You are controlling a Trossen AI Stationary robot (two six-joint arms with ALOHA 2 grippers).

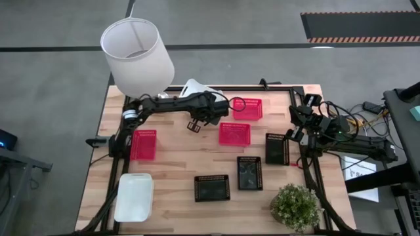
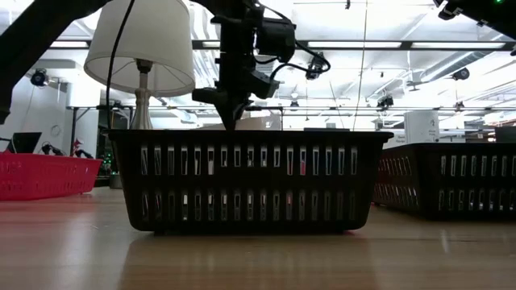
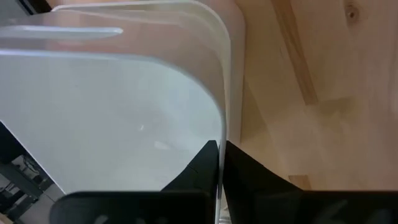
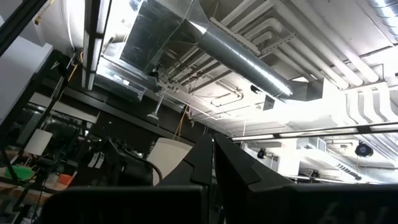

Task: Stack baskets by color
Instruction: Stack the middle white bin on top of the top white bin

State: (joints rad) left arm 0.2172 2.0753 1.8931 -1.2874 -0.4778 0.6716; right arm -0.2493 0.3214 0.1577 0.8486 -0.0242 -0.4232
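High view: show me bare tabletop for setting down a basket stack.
Freest: the wood between the left red mesh plastic basket, the glossy white plastic basket and the nearest black mesh plastic basket. Also the front edge toward the potted plant. Crowded: the right half, packed with other baskets.

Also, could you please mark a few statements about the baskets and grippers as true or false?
1. The red baskets lie apart, unstacked. True.
2. One colour is already stacked. False: the black baskets also lie singly on the table.
3. The left gripper is shut on a white basket at its rim. True.
4. A red basket is being carried. False: the right gripper is shut on nothing.
5. Plant and lamp stand together. False: the potted plant and the lamp are at opposite corners.
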